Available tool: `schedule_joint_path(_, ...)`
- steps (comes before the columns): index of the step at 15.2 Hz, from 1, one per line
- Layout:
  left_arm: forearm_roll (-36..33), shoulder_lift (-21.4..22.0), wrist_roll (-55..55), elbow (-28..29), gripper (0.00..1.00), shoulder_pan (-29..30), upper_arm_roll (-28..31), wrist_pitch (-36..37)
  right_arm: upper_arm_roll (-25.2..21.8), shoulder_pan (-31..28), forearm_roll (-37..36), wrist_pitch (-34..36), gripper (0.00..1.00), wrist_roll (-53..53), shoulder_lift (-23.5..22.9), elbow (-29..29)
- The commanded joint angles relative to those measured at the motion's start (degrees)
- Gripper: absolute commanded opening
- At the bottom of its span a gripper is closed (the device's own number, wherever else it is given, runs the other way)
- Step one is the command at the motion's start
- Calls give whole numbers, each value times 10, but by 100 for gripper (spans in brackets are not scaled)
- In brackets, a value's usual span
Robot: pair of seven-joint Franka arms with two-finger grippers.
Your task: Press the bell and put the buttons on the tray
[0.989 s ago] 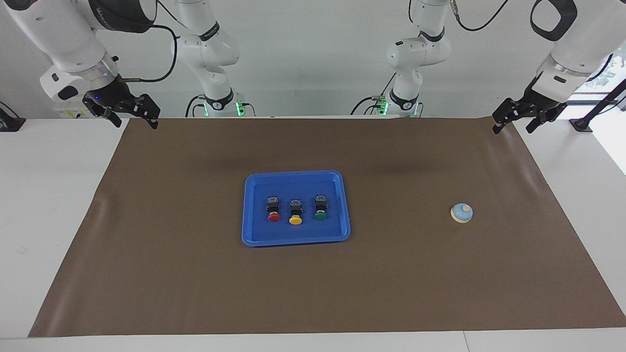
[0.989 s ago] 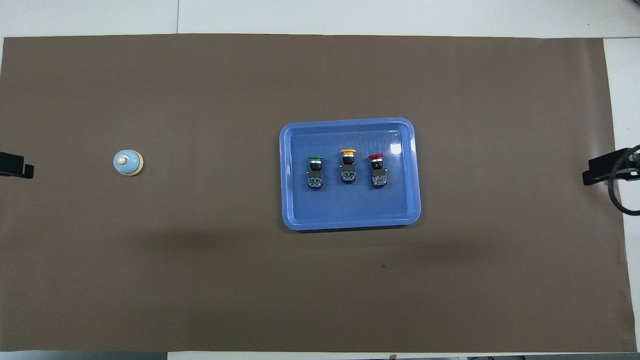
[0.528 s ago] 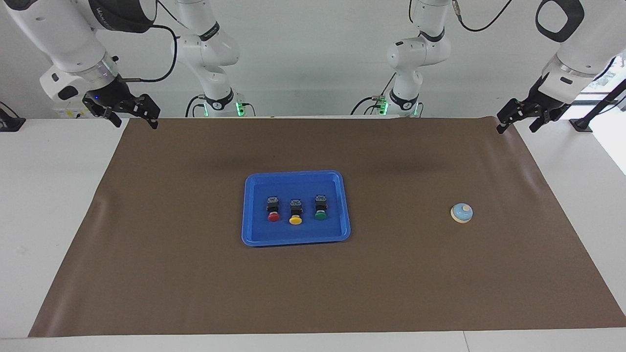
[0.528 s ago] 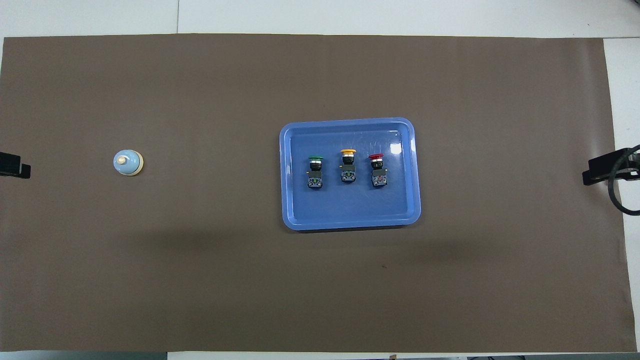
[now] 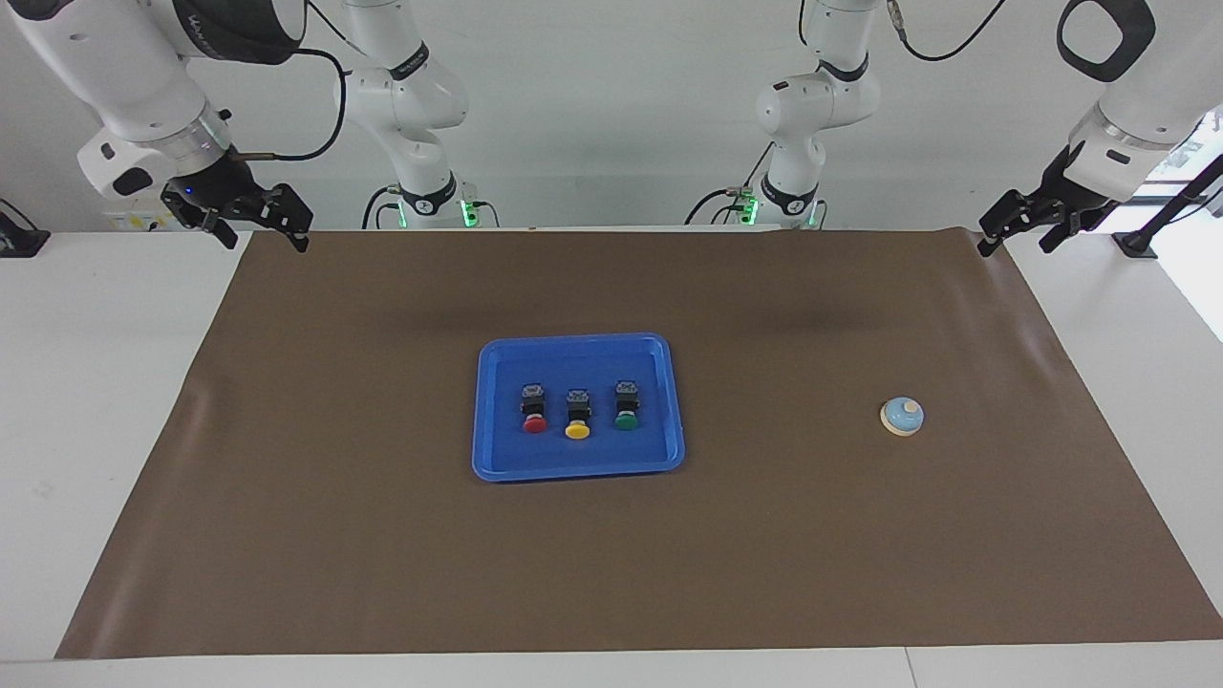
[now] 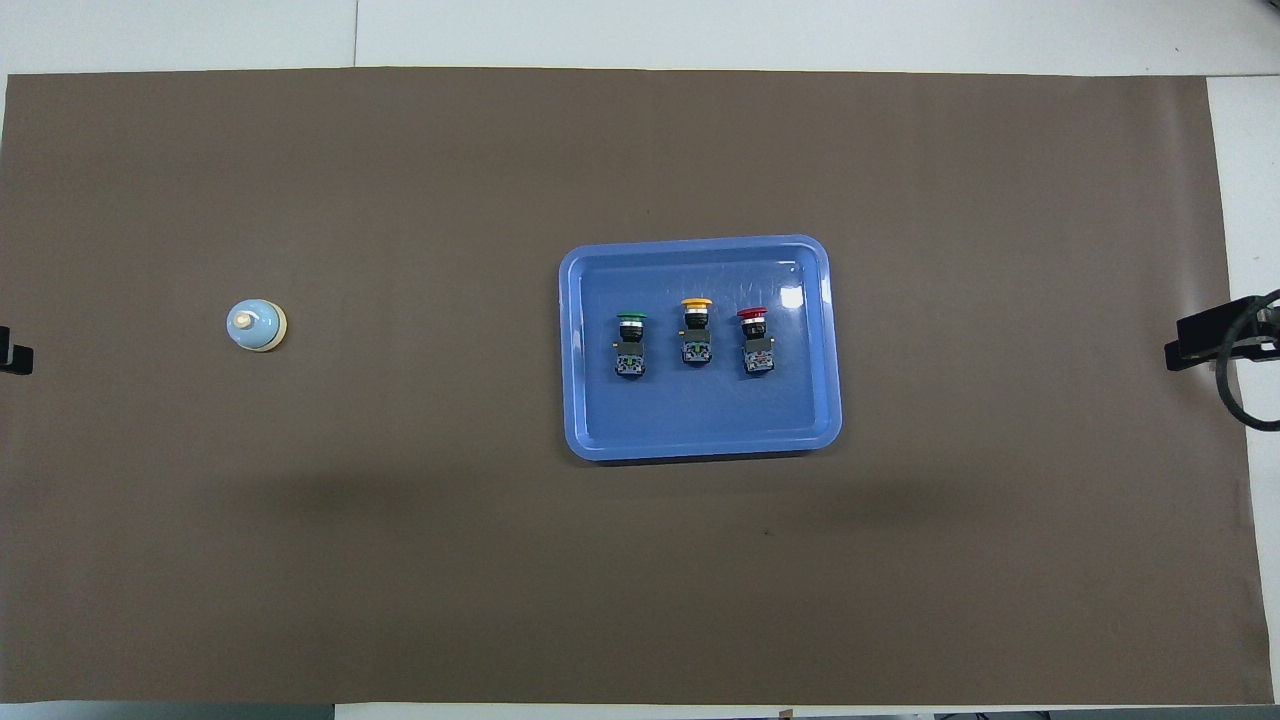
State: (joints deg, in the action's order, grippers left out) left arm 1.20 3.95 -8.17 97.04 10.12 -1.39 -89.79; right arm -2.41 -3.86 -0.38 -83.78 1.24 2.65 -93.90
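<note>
The blue tray [image 5: 576, 462] lies mid-mat. Three buttons lie in it in a row with their caps pointing away from the robots: red [image 5: 535, 417], yellow [image 5: 577, 420] and green [image 5: 627, 413]. From overhead the tray [image 6: 700, 432] holds the green [image 6: 630, 345], yellow [image 6: 696, 335] and red [image 6: 755, 342] buttons. The bell [image 5: 902, 417] [image 6: 256, 326] stands alone on the mat toward the left arm's end. My left gripper [image 5: 1013, 245] hangs open and empty over the mat's mid-edge at that end. My right gripper [image 5: 267, 241] waits open and empty over the mat's mid-edge at the right arm's end.
A brown mat [image 5: 382, 535] covers most of the white table [image 5: 96, 401]. A black cable loop [image 6: 1245, 390] hangs by the right gripper [image 6: 1200, 342]. Only a black tip of the left gripper [image 6: 12, 358] shows at the overhead view's edge.
My left gripper has moved slightly outward toward the left arm's end of the table. The right arm, the tray, the buttons and the bell have not moved.
</note>
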Motion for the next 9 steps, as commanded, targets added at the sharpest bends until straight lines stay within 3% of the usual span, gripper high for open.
schedule_joint_path(1, -6, -2, -3, -12, 100, -9, -1, 9, 2, -1, -3, 3, 100, -7, 2, -1)
schedule_joint_path(2, -6, -3, -2, -12, 100, -26, 8, 11, 2, -1, -3, 3, 100, -7, 2, -1)
schedule_joint_path(4, -4, -3, -2, -15, 100, -90, 80, 11, 2, 0, -3, 3, 100, -7, 2, -1)
schedule_joint_path(9, -5, -3, -2, -17, 100, -98, 83, 22, 2, -1, -3, 3, 100, -7, 2, -1)
